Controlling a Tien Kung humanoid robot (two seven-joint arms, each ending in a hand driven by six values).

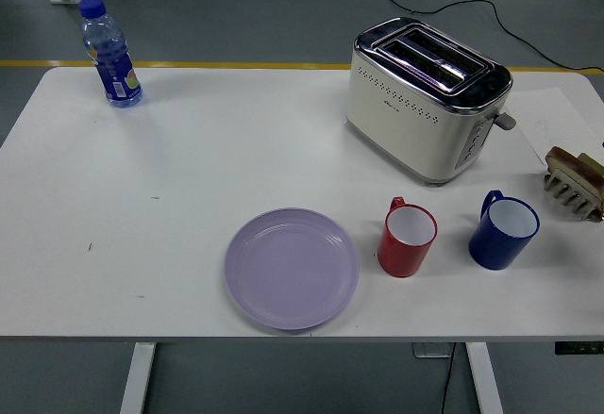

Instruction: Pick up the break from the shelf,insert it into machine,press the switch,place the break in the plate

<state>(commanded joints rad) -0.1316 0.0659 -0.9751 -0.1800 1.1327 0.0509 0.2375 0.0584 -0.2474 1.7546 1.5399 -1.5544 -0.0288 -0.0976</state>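
A cream and chrome toaster (427,103) stands at the back right of the white table, its two top slots dark and its lever (506,120) on the right end. A small rack (574,188) sits at the right edge, with slices of bread (568,162) standing in it, partly cut off by the picture's edge. A lilac plate (291,268) lies bare near the front edge, left of the toaster. Neither of my hands shows in the head view.
A red mug (407,239) and a blue mug (502,232) stand between the plate and the rack. A blue water bottle (110,54) stands at the back left corner. A black cable runs over the floor behind the toaster.
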